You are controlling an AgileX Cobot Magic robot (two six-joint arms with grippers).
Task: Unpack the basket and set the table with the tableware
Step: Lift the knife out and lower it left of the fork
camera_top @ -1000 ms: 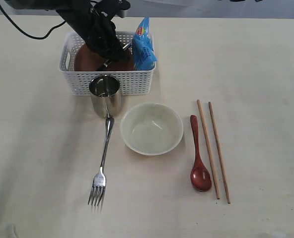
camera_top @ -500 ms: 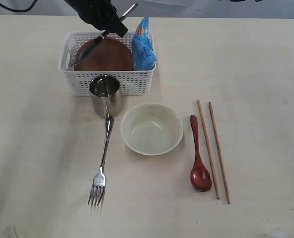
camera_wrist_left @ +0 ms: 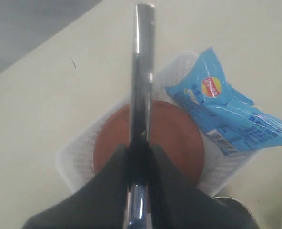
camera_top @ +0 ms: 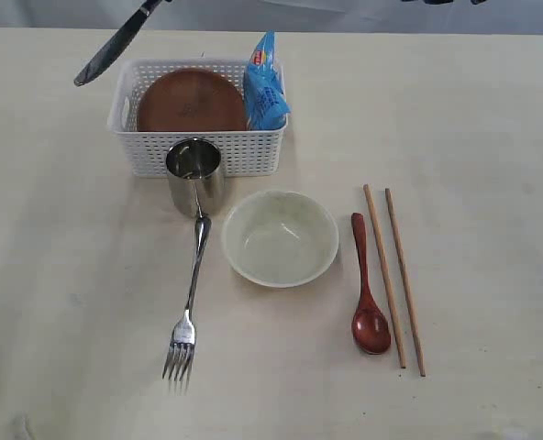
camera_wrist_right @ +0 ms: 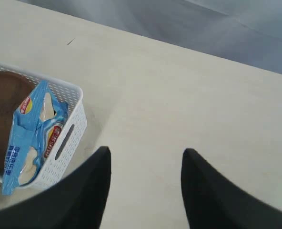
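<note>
One knife up in air by far left corner of basket, left gripper clamped tight on it. Right gripper jaws part open, holding nothing, over table. Plate and chip bag sit in basket. Cup, fork, bowl, spoon, chopsticks out on table.
</note>
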